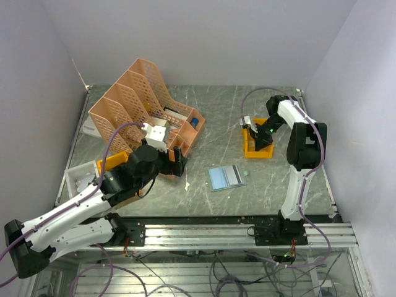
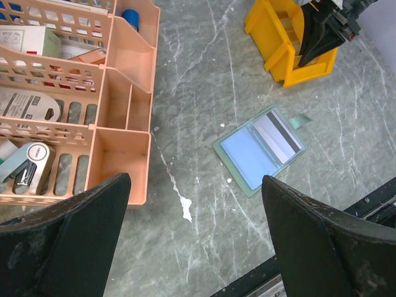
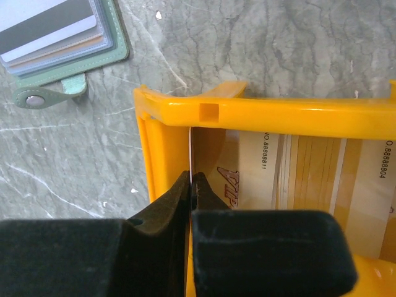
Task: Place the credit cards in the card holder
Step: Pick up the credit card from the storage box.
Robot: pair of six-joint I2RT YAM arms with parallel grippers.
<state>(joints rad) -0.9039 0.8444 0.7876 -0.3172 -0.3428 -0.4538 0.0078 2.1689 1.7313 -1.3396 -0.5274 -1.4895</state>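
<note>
The grey-green card holder [image 1: 225,177] lies open on the table, with cards in its slots; it also shows in the left wrist view [image 2: 260,150] and the right wrist view [image 3: 93,43]. My right gripper [image 3: 191,179] is inside the orange-yellow bin [image 1: 257,143], shut on the edge of a thin pale credit card [image 3: 190,154] standing on edge against the bin's front wall. Several more tan cards [image 3: 309,179] lie in the bin. My left gripper [image 2: 195,241] is open and empty, above bare table left of the holder.
A peach lattice file rack [image 1: 145,105] with a stapler [image 2: 31,164] and papers stands at the back left. A second orange bin [image 1: 111,162] and a white tray [image 1: 80,176] sit at the left edge. Grey walls enclose the table.
</note>
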